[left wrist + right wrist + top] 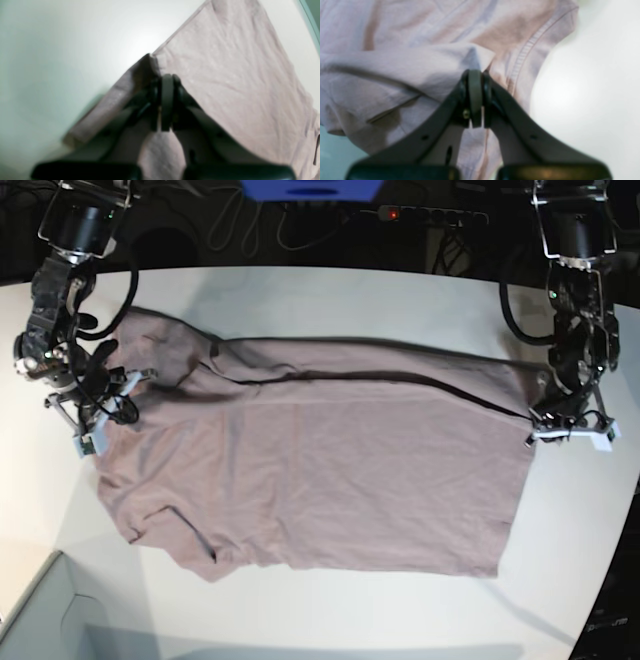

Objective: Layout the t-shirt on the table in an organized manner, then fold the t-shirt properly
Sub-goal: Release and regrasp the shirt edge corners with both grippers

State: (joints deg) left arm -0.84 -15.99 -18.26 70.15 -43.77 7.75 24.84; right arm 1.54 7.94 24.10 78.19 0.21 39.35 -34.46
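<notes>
**Ana:** Arms first — how do they stand about the t-shirt (320,470)?

**Ben:** Both hang down from mounts beyond the far edge of the counter (340,290). The right arm bends down to the shirt's shoulder end; the left arm drops nearly straight to the far corner of the hem end. The shirt lies spread wide across the middle of the counter, its far edge lifted in a taut, shadowed ridge running between the two arms.

**Ana:** What can't you make out?

**Ben:** Both wrist views are soft with blur. In the base view the gripper tips are lost against the cloth, and the near sleeve is bunched under itself. The grey-green box corner (40,620) near that sleeve is cut off by the picture's edge.

**Ana:** And the grip?

**Ben:** The left gripper (167,82) has its jaws pressed together on a raised peak of the shirt's edge — cloth tents up to the tips and falls away on both sides. The right gripper (475,75) is likewise pinched tight on a fold of the shirt just beside a stitched hem, with a small flap of cloth standing up past the tips. White counter shows beyond the cloth in both wrist views.
</notes>
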